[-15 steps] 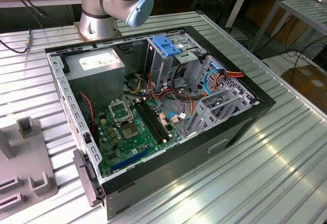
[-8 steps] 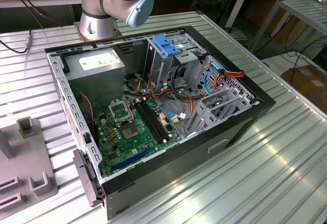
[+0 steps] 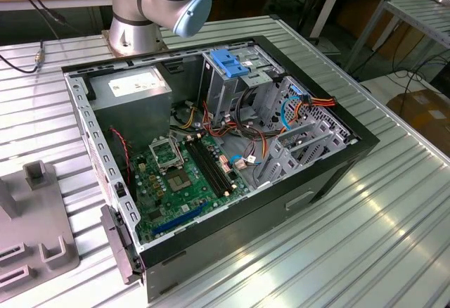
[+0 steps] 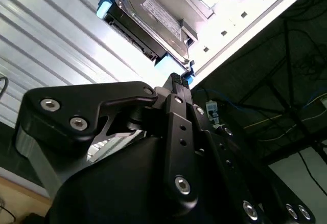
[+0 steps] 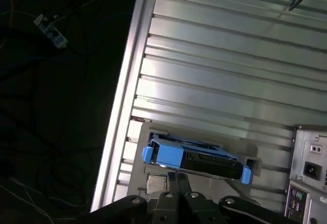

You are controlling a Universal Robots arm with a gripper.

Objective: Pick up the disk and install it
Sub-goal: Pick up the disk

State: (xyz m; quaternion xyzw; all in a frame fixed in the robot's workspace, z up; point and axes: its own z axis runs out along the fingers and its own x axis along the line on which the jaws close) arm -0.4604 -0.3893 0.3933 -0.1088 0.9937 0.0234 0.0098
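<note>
The disk (image 5: 196, 160) stands on its long edge in a grey holder (image 5: 148, 183) on the ribbed metal table. It is a dark drive with blue side rails, and its labelled face (image 4: 153, 19) shows in the second wrist view. My gripper (image 5: 179, 177) hangs a short way off the disk, apart from it, in line with its end nearer the table edge. In the second wrist view my gripper (image 4: 176, 80) has its fingertips together with nothing between them. The open computer case (image 3: 330, 174) lies on the table in the exterior view, and its metal drive cage (image 3: 225, 86) carries a blue latch.
The case's rear panel (image 5: 309, 170) stands close beside the holder. The table edge (image 5: 122, 106) runs near the holder, with dark floor and cables beyond it. A grey fixture (image 3: 35, 216) sits at the exterior view's left. Cables (image 3: 246, 132) cross the inside of the case.
</note>
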